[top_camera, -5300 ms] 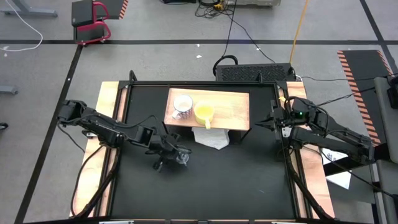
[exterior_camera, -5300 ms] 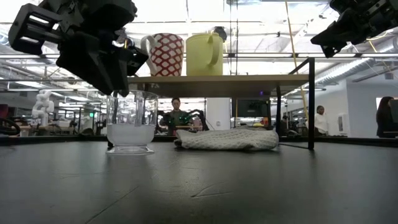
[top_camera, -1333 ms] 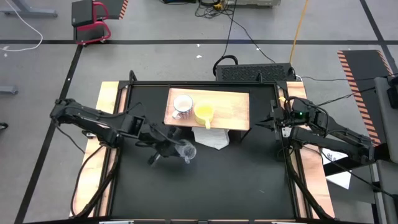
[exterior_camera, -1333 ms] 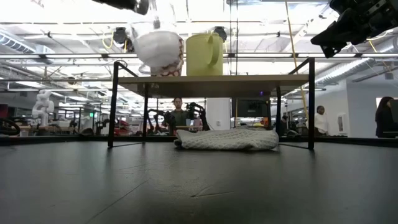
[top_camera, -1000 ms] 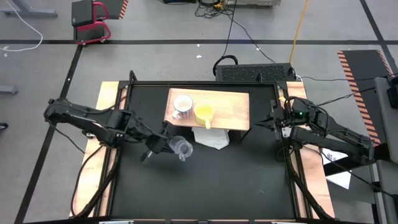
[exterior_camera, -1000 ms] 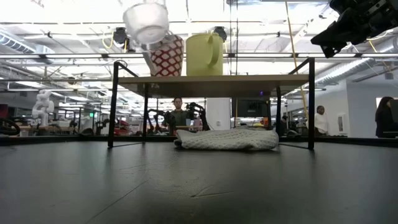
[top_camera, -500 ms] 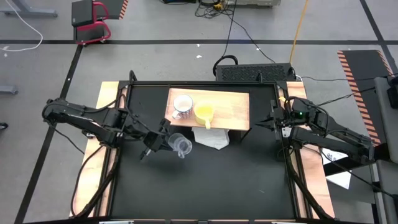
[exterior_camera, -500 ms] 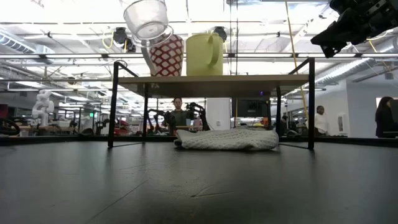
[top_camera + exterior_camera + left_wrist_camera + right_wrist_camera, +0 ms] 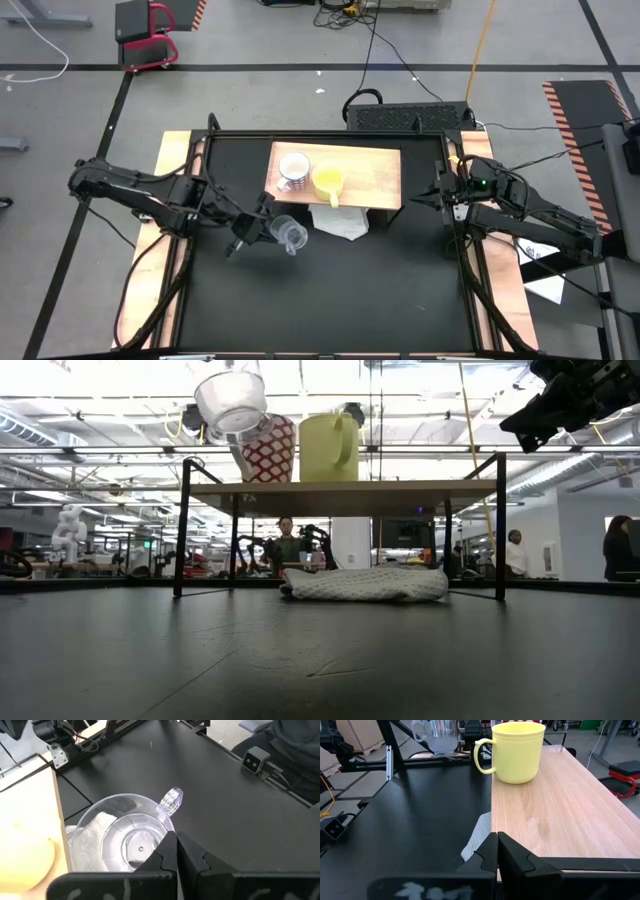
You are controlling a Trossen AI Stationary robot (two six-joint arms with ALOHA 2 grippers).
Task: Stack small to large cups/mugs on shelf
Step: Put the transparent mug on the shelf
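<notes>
Low view shows height: glass cup (image 9: 232,402) tilted in air, above shelf (image 9: 345,485) level, just left of white mug (image 9: 268,448). High view shows position instead: glass cup (image 9: 290,236) over black surface (image 9: 330,290), near side of shelf (image 9: 370,175), beside white cloth (image 9: 340,222). Left tool (image 9: 262,226) closed, gripping glass cup by rim; cup at tool tip. Left wrist view: fingers (image 9: 167,855) pinch rim. Yellow mug (image 9: 327,181) on shelf, right of white mug (image 9: 292,171). Right tool (image 9: 496,851) closed, empty, at right edge of surface.
</notes>
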